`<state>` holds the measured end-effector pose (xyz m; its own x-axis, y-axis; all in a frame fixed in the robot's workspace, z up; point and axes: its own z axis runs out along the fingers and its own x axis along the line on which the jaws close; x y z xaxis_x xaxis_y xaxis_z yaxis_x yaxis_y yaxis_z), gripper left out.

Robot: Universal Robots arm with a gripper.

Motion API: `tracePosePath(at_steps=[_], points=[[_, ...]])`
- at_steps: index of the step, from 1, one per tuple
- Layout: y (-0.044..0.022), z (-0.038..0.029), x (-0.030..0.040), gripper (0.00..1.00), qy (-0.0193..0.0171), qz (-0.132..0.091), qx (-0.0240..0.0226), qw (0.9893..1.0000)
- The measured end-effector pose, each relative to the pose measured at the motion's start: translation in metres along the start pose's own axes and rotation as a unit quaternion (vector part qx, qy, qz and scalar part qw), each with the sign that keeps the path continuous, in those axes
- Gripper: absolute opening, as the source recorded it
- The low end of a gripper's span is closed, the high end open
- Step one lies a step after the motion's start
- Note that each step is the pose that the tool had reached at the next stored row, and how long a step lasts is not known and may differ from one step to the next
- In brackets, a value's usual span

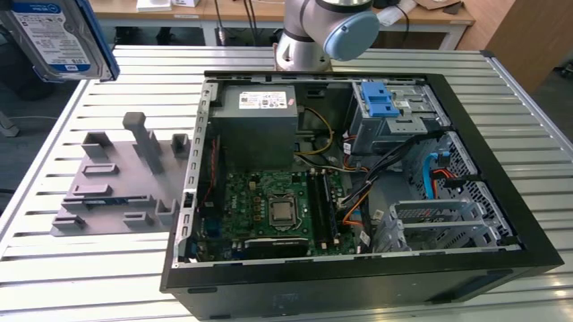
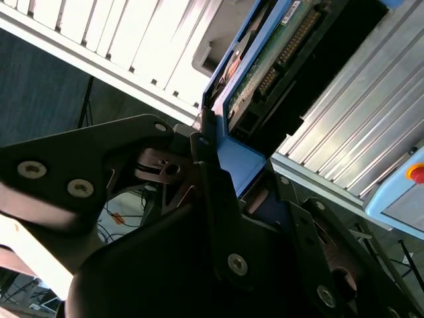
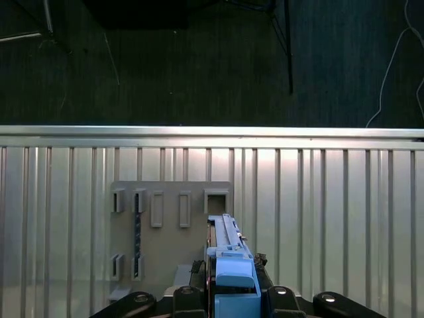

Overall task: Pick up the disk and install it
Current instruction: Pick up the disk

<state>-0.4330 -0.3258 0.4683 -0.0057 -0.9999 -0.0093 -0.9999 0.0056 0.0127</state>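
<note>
Disk [image 1: 56, 37], clamped by blue frame in gripper [image 3: 232, 286], aloft above grey rack [image 1: 112, 181], well apart from open case [image 1: 358, 290]; pickup done, installation outstanding.

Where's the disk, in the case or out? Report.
Out. The disk is clear of the case, at the exterior view's upper left, and the gripper is shut on it in the second wrist view.
</note>
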Motion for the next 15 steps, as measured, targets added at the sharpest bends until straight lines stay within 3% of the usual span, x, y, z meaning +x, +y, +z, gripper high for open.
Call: tracePosePath(at_steps=[11,15], points=[[0.0002,-0.0122,-0.0001,0.36,-0.0001,0.0,0.0004,1.0],[0.0002,-0.0137,-0.0001,0.36,-0.0001,0.0,0.0003,1.0]])
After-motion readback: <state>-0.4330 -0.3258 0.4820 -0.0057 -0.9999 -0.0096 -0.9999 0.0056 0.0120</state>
